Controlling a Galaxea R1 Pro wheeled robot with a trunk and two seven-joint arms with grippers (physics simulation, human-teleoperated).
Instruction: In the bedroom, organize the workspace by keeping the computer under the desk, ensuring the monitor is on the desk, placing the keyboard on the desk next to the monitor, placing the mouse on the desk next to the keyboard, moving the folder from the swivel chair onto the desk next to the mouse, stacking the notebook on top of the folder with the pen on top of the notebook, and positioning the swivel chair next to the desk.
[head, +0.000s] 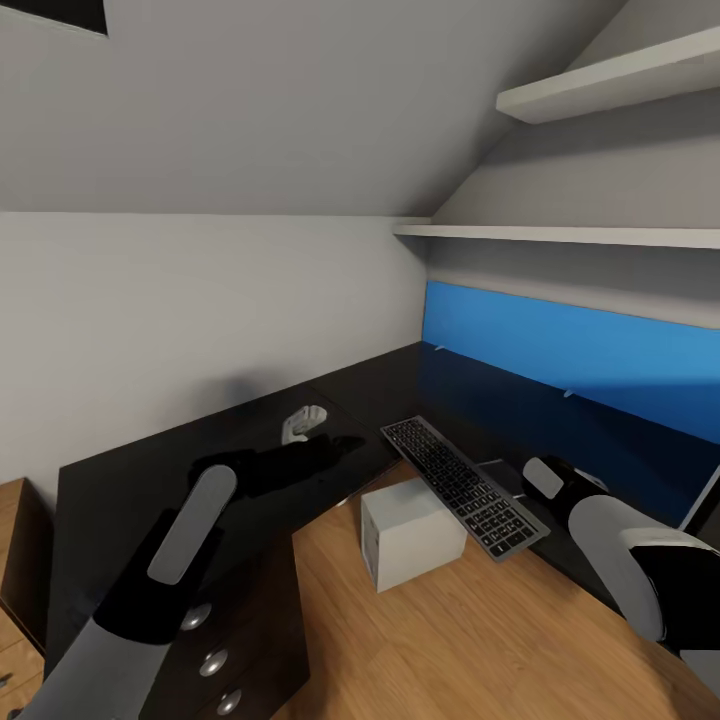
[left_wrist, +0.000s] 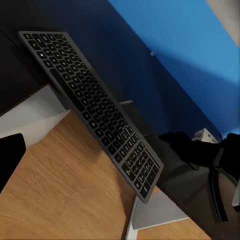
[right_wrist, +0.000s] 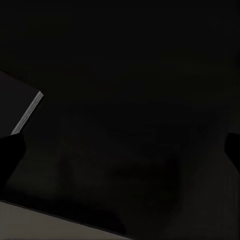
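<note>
Just beyond the left gripper (head: 330, 445) — grip unreadable — the keyboard (head: 463, 486) overhangs the desk (head: 120, 480) edge, probably needing pushing inward.

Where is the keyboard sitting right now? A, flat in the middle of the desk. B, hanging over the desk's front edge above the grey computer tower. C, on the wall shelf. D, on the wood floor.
B: the keyboard juts past the desk edge, over the computer tower.

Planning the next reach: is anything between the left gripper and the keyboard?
Nothing visible. Only bare black desk top lies between the left gripper and the keyboard, which overhangs the desk's edge above the computer.
</note>
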